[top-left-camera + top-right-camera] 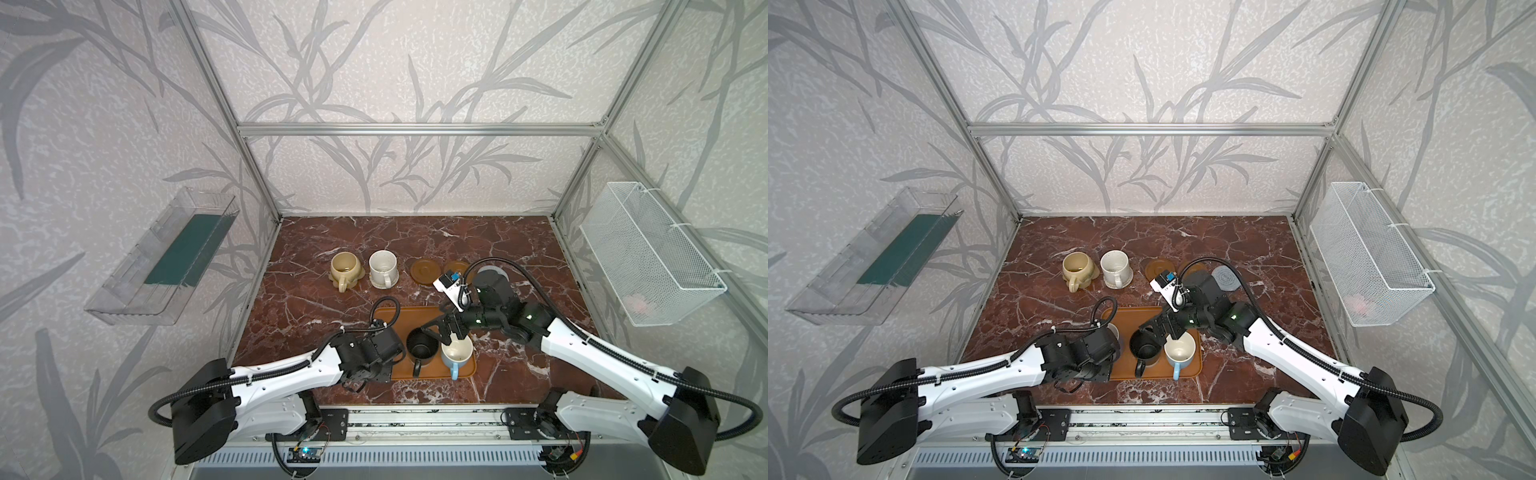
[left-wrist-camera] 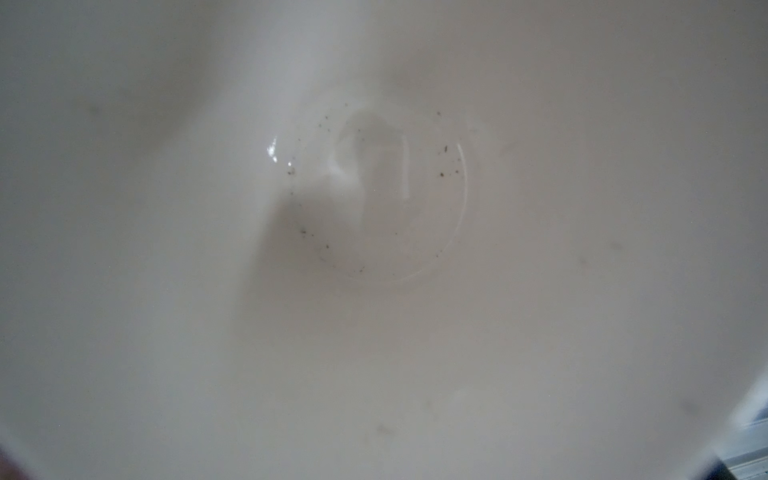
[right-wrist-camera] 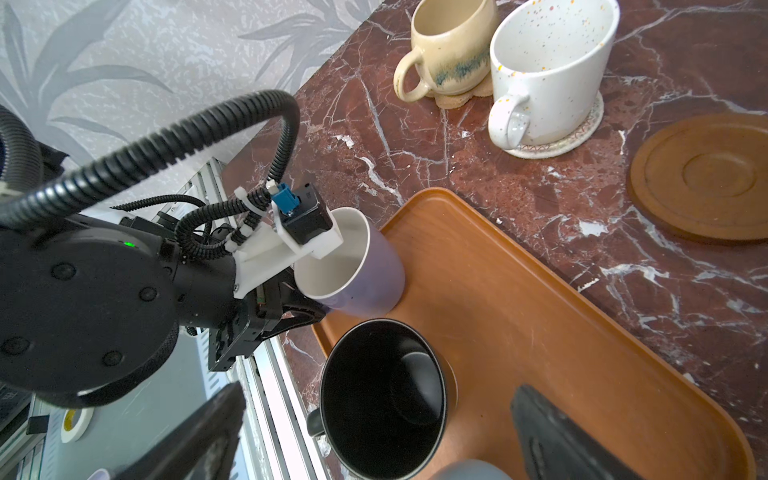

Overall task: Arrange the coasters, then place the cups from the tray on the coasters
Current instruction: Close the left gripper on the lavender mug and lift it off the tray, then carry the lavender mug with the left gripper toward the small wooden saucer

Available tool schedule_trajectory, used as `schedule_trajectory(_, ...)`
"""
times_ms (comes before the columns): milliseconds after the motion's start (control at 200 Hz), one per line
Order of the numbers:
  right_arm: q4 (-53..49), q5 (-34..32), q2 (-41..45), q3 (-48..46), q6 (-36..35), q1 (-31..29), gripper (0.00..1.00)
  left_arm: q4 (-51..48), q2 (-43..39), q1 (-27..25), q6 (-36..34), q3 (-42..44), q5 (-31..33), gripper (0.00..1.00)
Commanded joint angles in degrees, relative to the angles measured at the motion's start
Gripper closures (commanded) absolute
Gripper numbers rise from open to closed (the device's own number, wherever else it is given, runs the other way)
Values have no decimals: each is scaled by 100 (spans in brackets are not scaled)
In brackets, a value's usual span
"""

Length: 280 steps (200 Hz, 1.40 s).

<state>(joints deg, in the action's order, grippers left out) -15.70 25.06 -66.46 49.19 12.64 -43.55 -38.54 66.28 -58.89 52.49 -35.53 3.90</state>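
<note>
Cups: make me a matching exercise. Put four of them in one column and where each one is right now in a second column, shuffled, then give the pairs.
Column one:
1. beige cup
2. white cup
3. black cup
4. lavender cup

Column two:
A. standing on the tray, not held
B. on the cream woven coaster
C. clamped by the left gripper
D. on the lobed cork coaster

Pairs: 1-D, 2-B, 3-A, 4-C.
</note>
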Motion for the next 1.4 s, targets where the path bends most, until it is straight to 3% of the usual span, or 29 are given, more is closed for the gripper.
schedule_trajectory(0, 85, 52, 32, -119, 54, -31, 1, -308, -49, -10, 9, -203, 332, 97)
schedule_trajectory(695, 341, -156, 291, -377, 418, -84, 1, -1511, 10, -8, -398, -1590, 861, 100)
schedule_trajectory(945, 265, -225, 334, -218, 488, -83, 1, -1374, -112, 26, -430, -1795, 1087, 100)
schedule_trajectory(1145, 270, -899, 390, -143, 628, -75, 1, -1662, 118, 63, -685, -2505, 1358, 100)
schedule_trajectory(1395, 415, -817, 168, 114, 824, 40, 1, -1448, 495, 347, -1133, -3237, 1145, 100)
